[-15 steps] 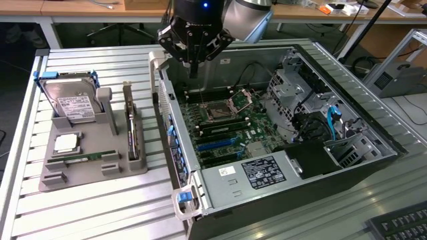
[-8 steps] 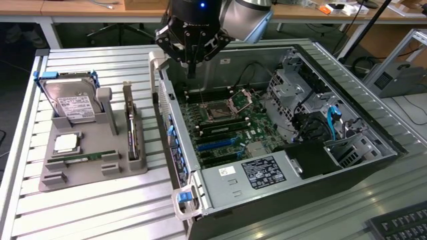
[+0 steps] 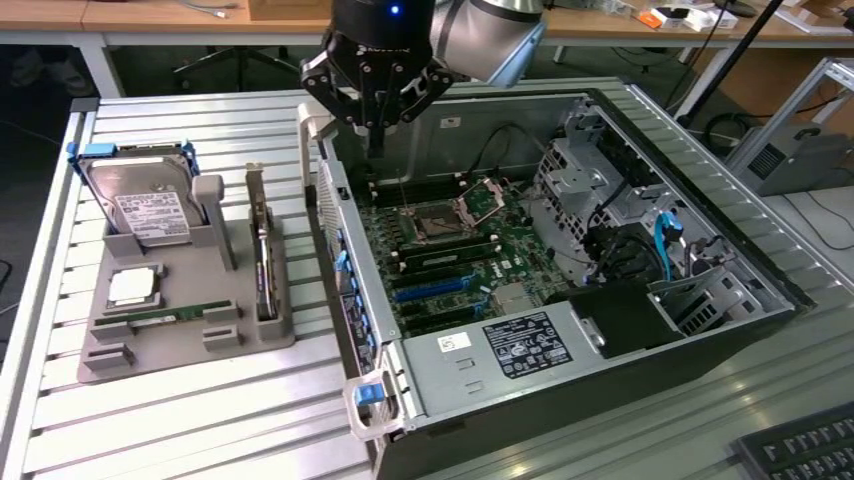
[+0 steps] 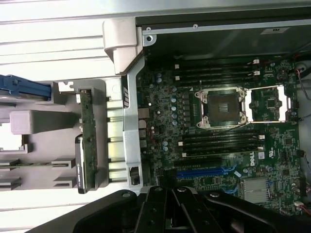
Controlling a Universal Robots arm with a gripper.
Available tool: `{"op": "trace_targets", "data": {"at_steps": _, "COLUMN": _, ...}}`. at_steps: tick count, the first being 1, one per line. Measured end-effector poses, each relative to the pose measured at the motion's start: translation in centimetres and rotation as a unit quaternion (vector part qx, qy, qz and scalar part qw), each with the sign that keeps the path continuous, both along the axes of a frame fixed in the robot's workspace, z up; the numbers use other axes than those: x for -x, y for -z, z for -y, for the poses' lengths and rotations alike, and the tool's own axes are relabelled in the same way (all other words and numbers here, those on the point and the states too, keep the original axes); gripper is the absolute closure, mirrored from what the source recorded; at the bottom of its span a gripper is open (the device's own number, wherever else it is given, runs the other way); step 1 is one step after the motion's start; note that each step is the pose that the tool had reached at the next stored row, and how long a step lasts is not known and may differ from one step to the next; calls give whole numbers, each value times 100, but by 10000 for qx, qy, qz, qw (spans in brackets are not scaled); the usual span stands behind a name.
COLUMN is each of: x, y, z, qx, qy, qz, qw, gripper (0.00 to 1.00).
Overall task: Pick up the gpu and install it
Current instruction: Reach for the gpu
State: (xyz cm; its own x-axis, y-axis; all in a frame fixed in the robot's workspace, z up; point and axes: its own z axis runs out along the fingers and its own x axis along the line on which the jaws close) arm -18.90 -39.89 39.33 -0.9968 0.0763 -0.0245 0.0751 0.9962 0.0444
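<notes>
While fingers (image 3: pixel 375 132) (image 4: pixel 156 209) hover closed, gpu (image 3: pixel 264 255) (image 4: pixel 88 138) stands well apart.

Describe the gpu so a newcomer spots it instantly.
Find the grey holder tray on the exterior view's left of the open computer case. The gpu stands on edge in the tray's slot nearest the case. Unlike the white-labelled hard drive and the narrow RAM stick, it is a thin green board with a black cooler.
</notes>
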Motion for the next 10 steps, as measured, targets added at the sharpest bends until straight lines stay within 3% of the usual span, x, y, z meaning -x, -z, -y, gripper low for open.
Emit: {"op": "trace_targets", "data": {"at_steps": 10, "x": 58, "y": 0, "z": 0, "qx": 0, "qy": 0, "qz": 0, "qw": 10000, "gripper": 89}}
